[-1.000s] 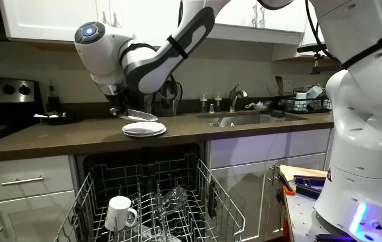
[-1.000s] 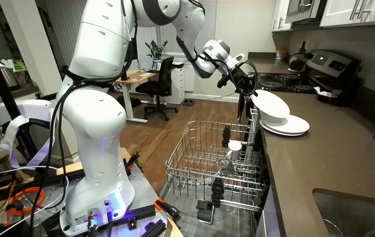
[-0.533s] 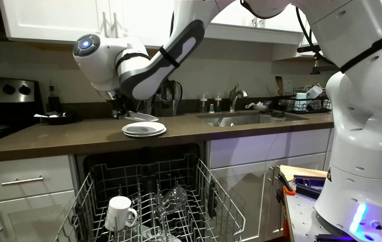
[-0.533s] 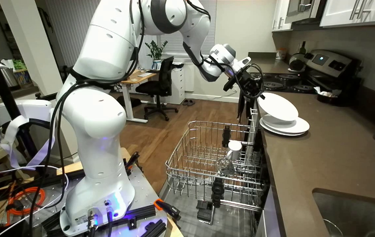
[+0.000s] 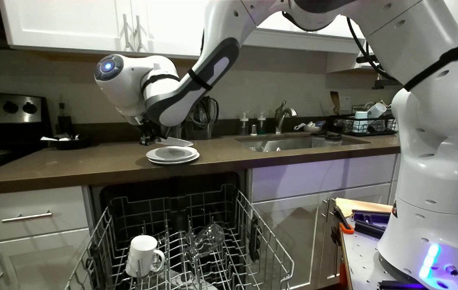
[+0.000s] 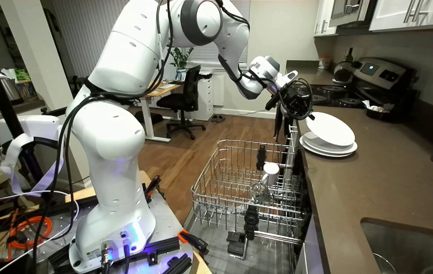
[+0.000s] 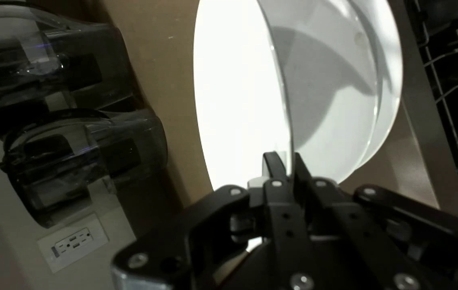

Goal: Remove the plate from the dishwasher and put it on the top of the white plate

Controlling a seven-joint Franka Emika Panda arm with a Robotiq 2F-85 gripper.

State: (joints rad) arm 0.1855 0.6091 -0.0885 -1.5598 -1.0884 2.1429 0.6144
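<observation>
1. One plate (image 7: pixel 239 92), in the gripper (image 7: pixel 287 163). Out of the dishwasher (image 5: pixel 209 181), held above the white plate (image 5: pixel 171 154), which sits on a bottom plate (image 5: pixel 174 162) on the counter (image 5: pixel 92 159).
2. Step in hand, my read: final lowering. Removal done, release not yet.
3. Tilt: gripped edge up on the stove (image 5: pixel 7 108) side, opposite edge down toward the sink (image 6: pixel 410 243). Can't tell if the low edge touches the white plate.
4. To do it well: level by turning the wrist on the way down, so it lands flat. Low edge first with sideways drift would probably skid or push the stack.
5. Alignment looks decent in both exterior views, roughly over the stack. Small corrections only, made before contact.
6. Go slow at the end; fingertips could knock the white plate's rim or the counter. Let go only once the plate is fully borne, then back straight off along its plane.
7. Fingers (image 7: pixel 302 171): pinching the plate at its rim, one on each face. Nearly all of the plate reaches out past the tips, so expect it to lever and sag.
8. White plate: beyond and below the tips, apart from them, plate's shadow across it.
</observation>
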